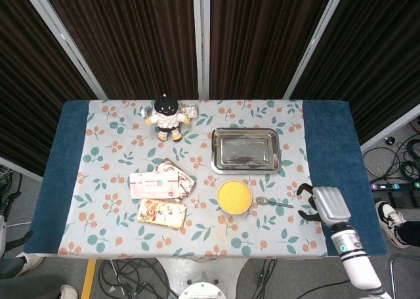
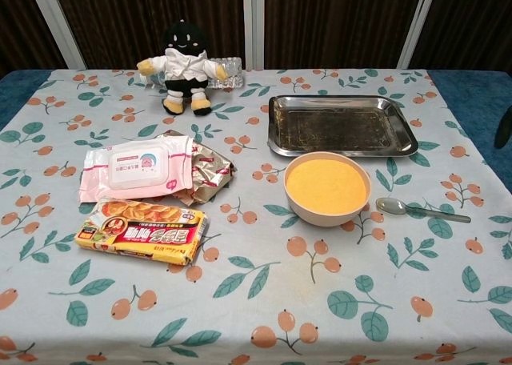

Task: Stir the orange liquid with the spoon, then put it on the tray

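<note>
Head view, left to right: a wipes pack (image 1: 155, 185) and snack packet (image 1: 161, 213) are lying mid-table, the bowl of orange liquid (image 1: 234, 196) is sitting just in front of the empty tray (image 1: 245, 150), the spoon (image 1: 273, 202) is lying untouched on the cloth just right of the bowl, and the right hand (image 1: 324, 206) is being held near the handle end, fingers apart, nothing gripped. The reach for the spoon is judged to be under way, stirring not yet begun; a low pinch on the thin, flat-lying handle is being called for next. The left hand is partly showing at the far left edge, beside the table.
</note>
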